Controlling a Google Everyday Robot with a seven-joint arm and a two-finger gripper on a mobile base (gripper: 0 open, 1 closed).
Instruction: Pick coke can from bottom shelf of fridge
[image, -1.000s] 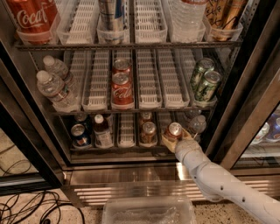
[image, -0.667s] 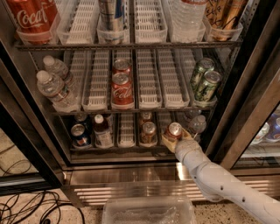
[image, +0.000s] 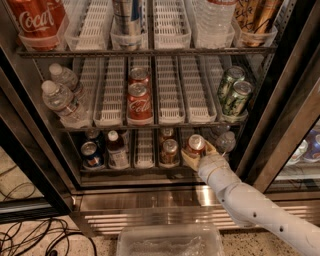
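The white gripper (image: 198, 152) clasps the small red aluminium coke can (image: 196, 143) mid-body. Likely light, slick, dentable; squeeze moderately.

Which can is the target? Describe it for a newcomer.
In the fridge, look at the bottom shelf, right of centre. The coke can is bright red with a silver top, clasped by the end effector; the neighbouring can to its left is duller, brownish and untouched.
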